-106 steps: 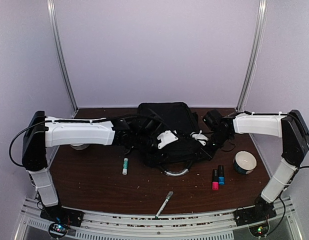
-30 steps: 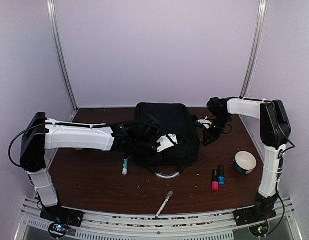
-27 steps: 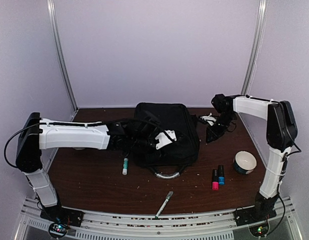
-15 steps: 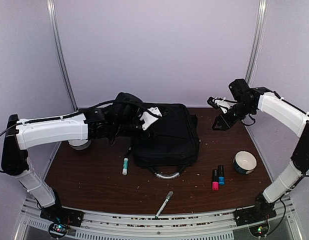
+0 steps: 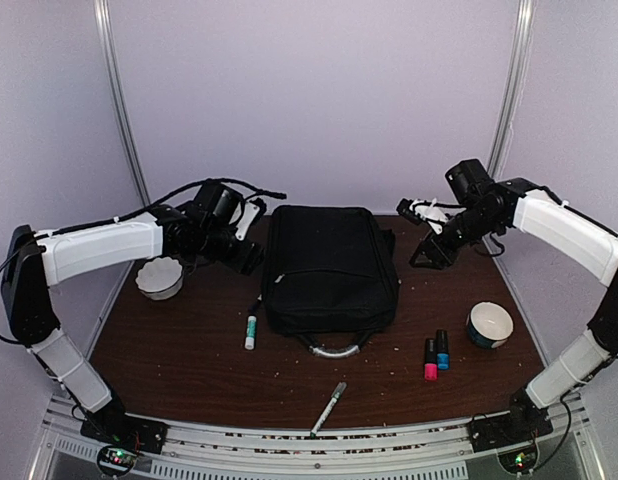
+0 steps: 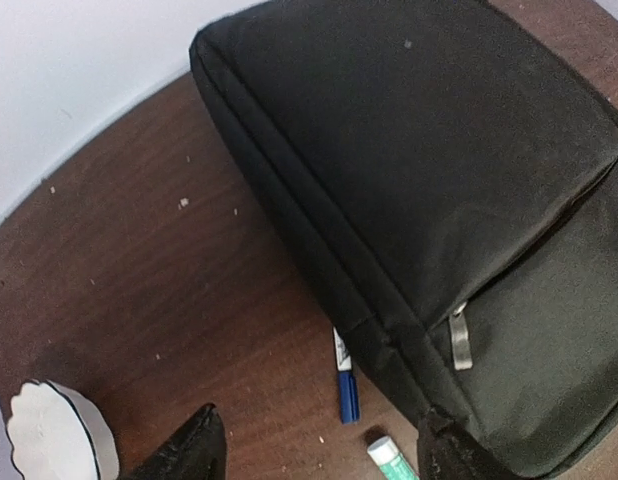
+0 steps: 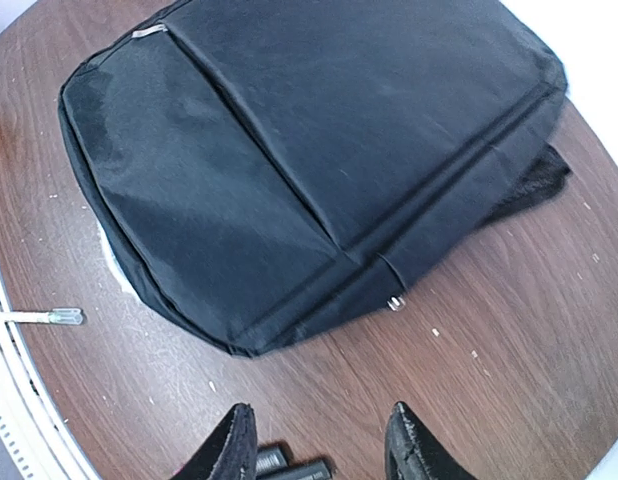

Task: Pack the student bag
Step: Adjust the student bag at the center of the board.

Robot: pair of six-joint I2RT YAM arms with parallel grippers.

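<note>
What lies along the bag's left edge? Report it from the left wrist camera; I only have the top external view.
Observer: A blue-capped pen lies against the student bag, its white end seemingly tucked under the edge.
Operator: Now give me the left claw's state.
Observer: The left claw has its jaws apart, with nothing between them.
Operator: Same for the right one.
Observer: The right claw is open and empty too.
</note>
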